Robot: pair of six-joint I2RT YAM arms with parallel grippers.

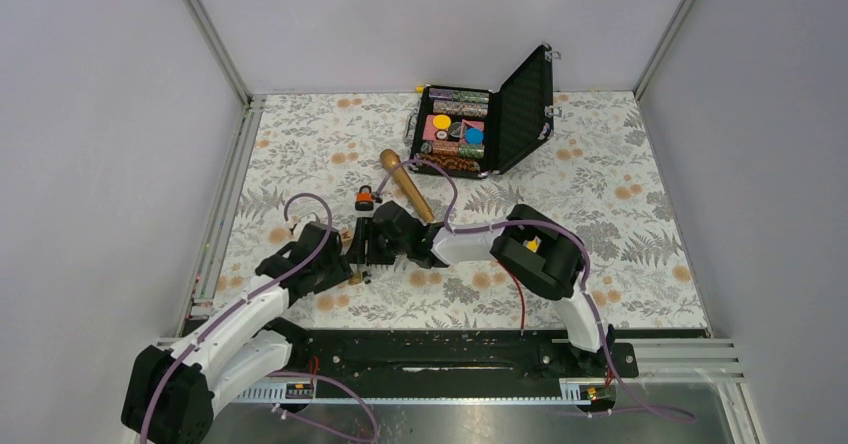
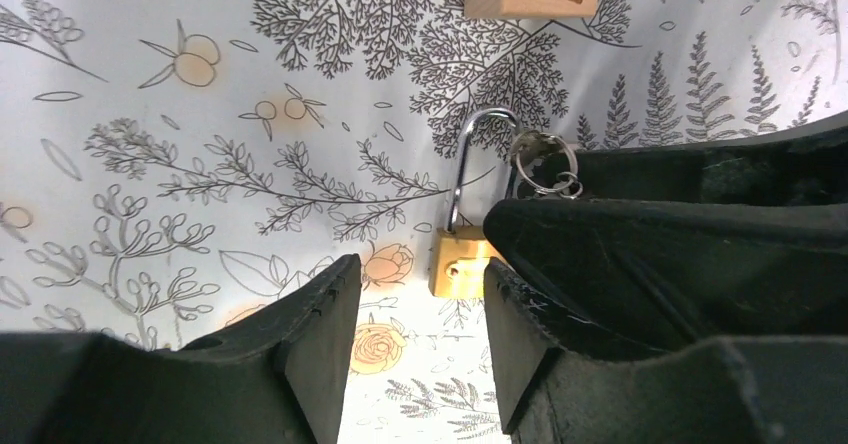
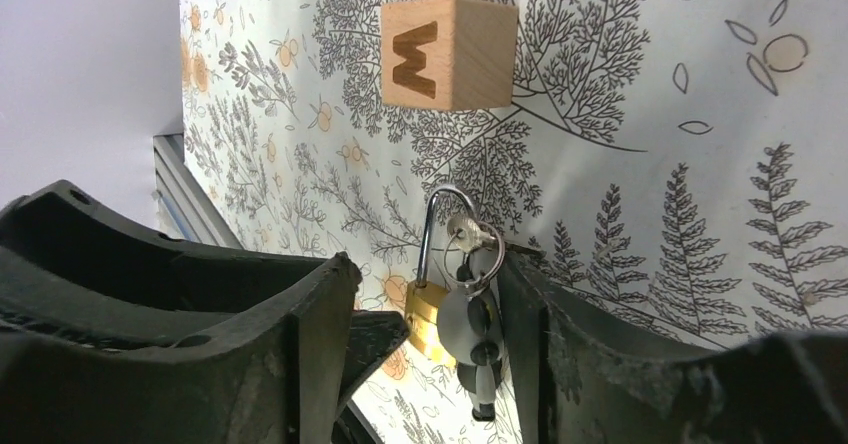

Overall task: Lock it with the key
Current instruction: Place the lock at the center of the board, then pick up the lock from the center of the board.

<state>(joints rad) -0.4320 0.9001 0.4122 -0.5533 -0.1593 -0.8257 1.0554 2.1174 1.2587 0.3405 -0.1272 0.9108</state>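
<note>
A small brass padlock (image 2: 459, 267) with a silver shackle is seen lying near the wooden block (image 3: 448, 52), ringed keys (image 3: 470, 316) resting against the shackle.

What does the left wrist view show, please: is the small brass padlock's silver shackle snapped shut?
No, the small brass padlock has its silver shackle open, the free end well clear of the body.

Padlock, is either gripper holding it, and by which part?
Nothing is held: the left gripper and right gripper both stand open around the padlock.
</note>
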